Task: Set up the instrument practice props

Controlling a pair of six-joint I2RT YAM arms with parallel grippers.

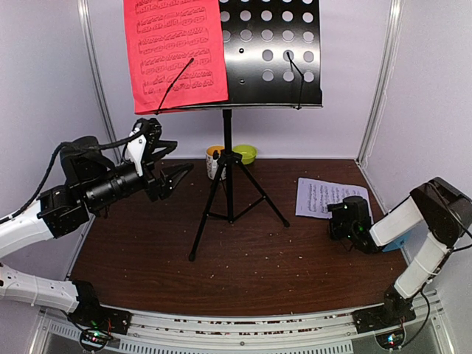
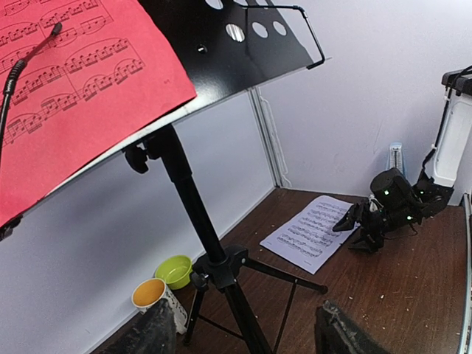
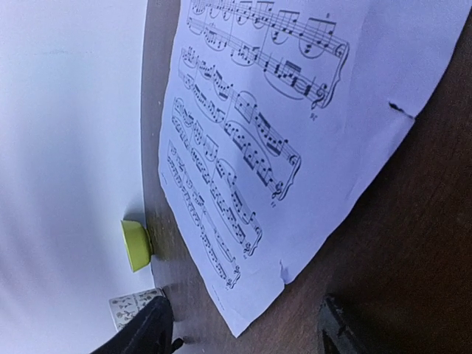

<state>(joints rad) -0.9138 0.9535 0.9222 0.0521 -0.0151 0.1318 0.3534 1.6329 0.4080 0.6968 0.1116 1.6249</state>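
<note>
The black music stand [image 1: 227, 158] stands mid-table on its tripod, its perforated desk [image 1: 276, 51] at the top. A red page [image 1: 175, 51] rests on the desk's left half under a wire clip; it also shows in the left wrist view [image 2: 81, 81]. The lilac-white page [image 1: 321, 196] lies flat at the right, also in the right wrist view [image 3: 295, 125]. A light-blue metronome [image 2: 396, 156] shows against the wall behind the right arm. My left gripper [image 1: 177, 158] is open and empty, raised left of the stand. My right gripper [image 1: 341, 214] is open and empty, low at the flat page's near edge.
A white-and-orange mug [image 1: 214, 158] and a small green bowl [image 1: 245, 153] sit behind the tripod by the back wall. The tripod legs [image 1: 258, 195] spread across the table's middle. White walls close in the left, back and right. Crumbs dot the brown table [image 1: 243, 265].
</note>
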